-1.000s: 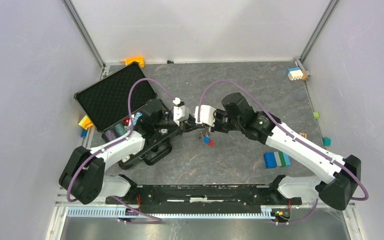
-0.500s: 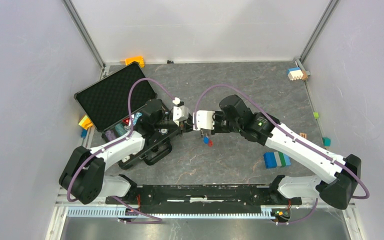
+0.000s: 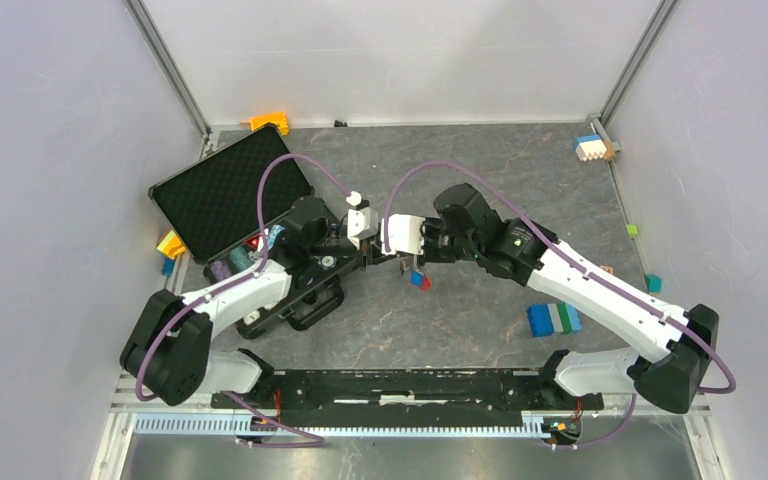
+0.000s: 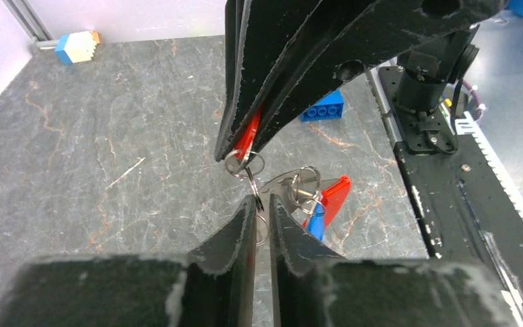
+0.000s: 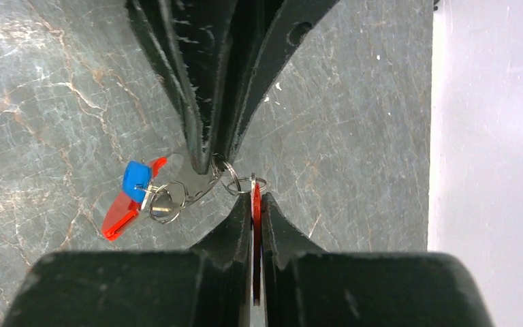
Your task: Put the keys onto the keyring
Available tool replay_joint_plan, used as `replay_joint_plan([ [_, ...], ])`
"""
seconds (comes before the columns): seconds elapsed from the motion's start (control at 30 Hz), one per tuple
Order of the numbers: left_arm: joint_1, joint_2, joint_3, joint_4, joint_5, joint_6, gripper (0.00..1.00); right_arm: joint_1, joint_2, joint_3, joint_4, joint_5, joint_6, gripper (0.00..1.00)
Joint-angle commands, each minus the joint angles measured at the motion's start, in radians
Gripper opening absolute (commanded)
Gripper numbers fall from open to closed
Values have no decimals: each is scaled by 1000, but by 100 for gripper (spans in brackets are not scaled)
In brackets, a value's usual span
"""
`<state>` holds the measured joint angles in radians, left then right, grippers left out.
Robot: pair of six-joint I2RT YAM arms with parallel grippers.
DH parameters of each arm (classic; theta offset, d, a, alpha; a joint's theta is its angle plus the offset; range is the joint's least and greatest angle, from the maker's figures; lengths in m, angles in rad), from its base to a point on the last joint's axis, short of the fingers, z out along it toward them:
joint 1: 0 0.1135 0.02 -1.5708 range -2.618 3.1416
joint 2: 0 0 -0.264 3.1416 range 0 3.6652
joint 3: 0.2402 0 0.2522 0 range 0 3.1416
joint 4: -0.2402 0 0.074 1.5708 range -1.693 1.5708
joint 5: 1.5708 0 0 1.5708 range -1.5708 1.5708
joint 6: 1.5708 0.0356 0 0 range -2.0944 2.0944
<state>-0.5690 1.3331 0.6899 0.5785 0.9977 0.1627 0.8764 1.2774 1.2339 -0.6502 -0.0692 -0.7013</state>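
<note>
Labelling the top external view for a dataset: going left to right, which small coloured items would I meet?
Yellow block → orange block → blue key hanging between the arms → blue-and-green block → teal block.

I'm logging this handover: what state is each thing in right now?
Left gripper: shut on the keyring.
Right gripper: shut on the red key.
Keyring: held in the air.
Red key: pinched, at the keyring's small end; whether it is threaded is unclear.
Blue key: dangling from the keyring.
Case: open.

Shiny metal keyring (image 5: 194,180), matt marbled table (image 5: 54,82)
</note>
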Motion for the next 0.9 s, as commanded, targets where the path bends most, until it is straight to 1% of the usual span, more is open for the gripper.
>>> replay_joint_plan([
  [0.0,-3,11,34,27,7,-46,26,1,-14,59,70,81,20,0],
  [0.07,1,1,31,21,4,-40,37,3,-23,65,71,146,-5,0],
  [0.2,13,-30,37,-37,-29,-5,67,2,-28,99,47,251,-75,0],
  [0.27,23,-47,40,-64,-48,10,78,2,-31,105,43,295,-113,0],
  [0.3,29,-56,44,-83,-56,19,81,2,-32,107,41,315,-137,0],
  [0.43,59,-92,70,-204,-124,65,88,3,-12,92,43,446,-239,0],
  [0.57,81,-149,73,-329,-284,112,91,1,5,42,101,552,-331,0],
  [0.73,106,-228,47,-413,-476,120,95,0,58,50,156,585,-372,0],
  [0.87,128,-270,40,-476,-586,98,97,-18,146,108,176,562,-371,0],
])
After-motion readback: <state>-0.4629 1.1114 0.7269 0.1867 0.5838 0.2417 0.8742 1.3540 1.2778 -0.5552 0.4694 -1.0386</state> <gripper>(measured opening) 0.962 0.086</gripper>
